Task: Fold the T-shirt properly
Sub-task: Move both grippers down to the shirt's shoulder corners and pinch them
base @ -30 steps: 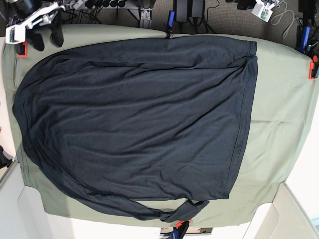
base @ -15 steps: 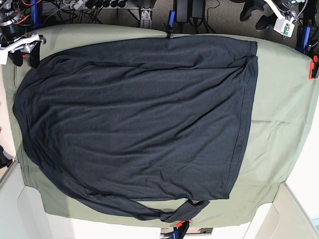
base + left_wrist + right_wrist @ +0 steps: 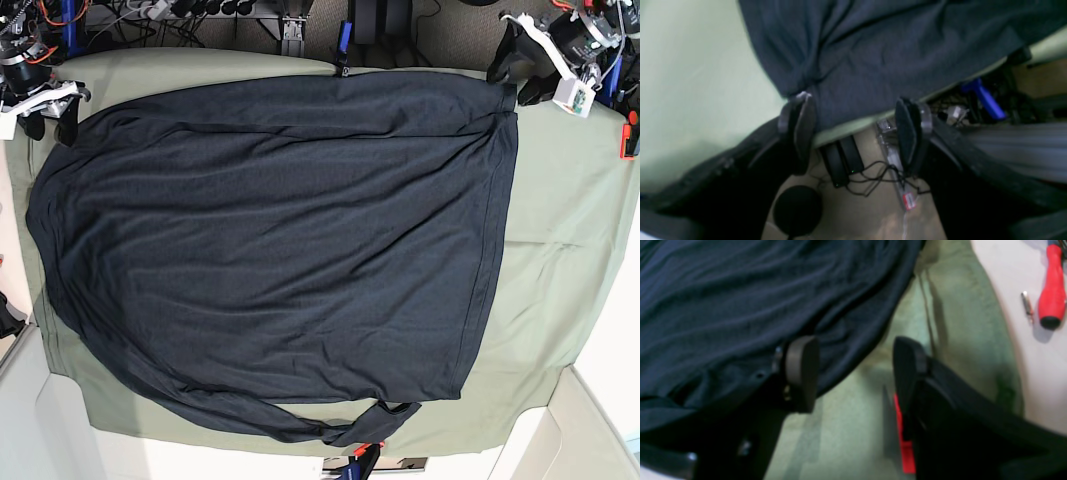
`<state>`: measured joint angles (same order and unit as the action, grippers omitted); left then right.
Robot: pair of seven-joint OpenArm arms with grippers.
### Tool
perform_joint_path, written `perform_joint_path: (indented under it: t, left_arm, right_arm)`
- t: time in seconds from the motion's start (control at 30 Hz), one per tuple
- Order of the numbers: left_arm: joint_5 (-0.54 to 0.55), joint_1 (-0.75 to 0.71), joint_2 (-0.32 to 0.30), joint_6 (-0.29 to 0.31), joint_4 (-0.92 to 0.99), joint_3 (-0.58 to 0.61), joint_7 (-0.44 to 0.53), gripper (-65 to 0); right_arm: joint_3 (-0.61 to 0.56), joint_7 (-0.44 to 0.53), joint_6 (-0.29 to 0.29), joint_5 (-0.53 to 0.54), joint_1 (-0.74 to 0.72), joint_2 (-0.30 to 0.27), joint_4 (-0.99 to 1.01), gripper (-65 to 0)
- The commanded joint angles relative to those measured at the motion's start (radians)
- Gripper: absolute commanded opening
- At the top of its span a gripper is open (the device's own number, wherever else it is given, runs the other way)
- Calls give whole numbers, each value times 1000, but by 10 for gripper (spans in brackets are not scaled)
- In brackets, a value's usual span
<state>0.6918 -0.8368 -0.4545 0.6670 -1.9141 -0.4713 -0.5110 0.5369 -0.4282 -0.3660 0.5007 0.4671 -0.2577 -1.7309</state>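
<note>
The large dark navy knit T-shirt point(image 3: 270, 240) lay spread flat, unfolded, on the olive-green-clothed worktop point(image 3: 560, 260). Left gripper point(image 3: 853, 133) and right gripper point(image 3: 853, 370) hovered at its far corners, jaws spread, empty. All folding remained.

Even, bright light; soft wrist views.
Base view sharp, faint shadows; both wrist views blurred, dim near the bottom.

Left gripper point(image 3: 855, 133) and right gripper point(image 3: 853, 373) (both part open), nothing held.
</note>
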Motion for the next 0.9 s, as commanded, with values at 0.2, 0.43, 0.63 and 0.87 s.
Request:
perform_joint_path:
  t: [0.2, 0.43, 0.63, 0.87]
  left_arm:
    - [-60, 80, -31, -28, 92, 22, -13, -239]
    - [-85, 105, -30, -43, 175, 41, 19, -239]
    - [-75, 124, -28, -42, 185, 68, 8, -239]
    - [-128, 140, -24, -71, 186, 154, 21, -239]
  right_arm:
    - [9, 24, -3, -11, -18, -14, -13, -299]
    - [9, 24, -3, -13, -21, -14, -13, -299]
    - [9, 24, 3, -26, -21, -14, -13, -299]
    - [9, 25, 24, -31, -26, -14, 8, -299]
